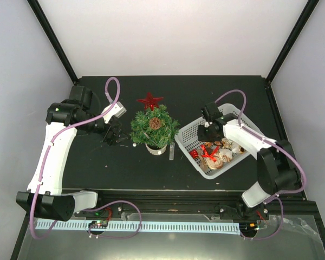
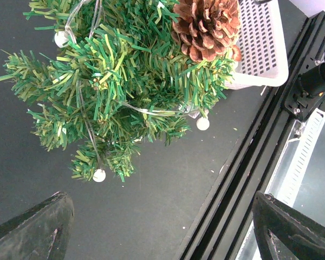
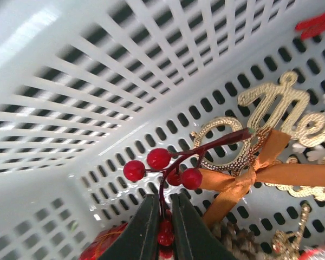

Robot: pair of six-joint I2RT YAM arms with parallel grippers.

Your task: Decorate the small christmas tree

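Observation:
The small christmas tree (image 1: 154, 127) stands mid-table, bushy green, with a pine cone (image 1: 155, 123) on it and a wire of white bead lights (image 2: 99, 175). In the left wrist view the tree (image 2: 124, 81) fills the upper half. My left gripper (image 1: 116, 135) hangs just left of it, open and empty (image 2: 162, 233). My right gripper (image 1: 208, 130) reaches down into the white basket (image 1: 187, 143). Its jaws (image 3: 162, 216) are shut on the dark stem of a red berry sprig (image 3: 160, 158), whose berries stick up above the fingertips.
A red star (image 1: 150, 101) stands on top of the tree. The basket (image 3: 70, 81) also holds a gold lettered ornament (image 3: 281, 103) with an orange ribbon (image 3: 271, 173), a pine cone (image 3: 238, 244) and a red ball (image 3: 103, 244). The table's front rail (image 2: 249, 162) runs near the tree.

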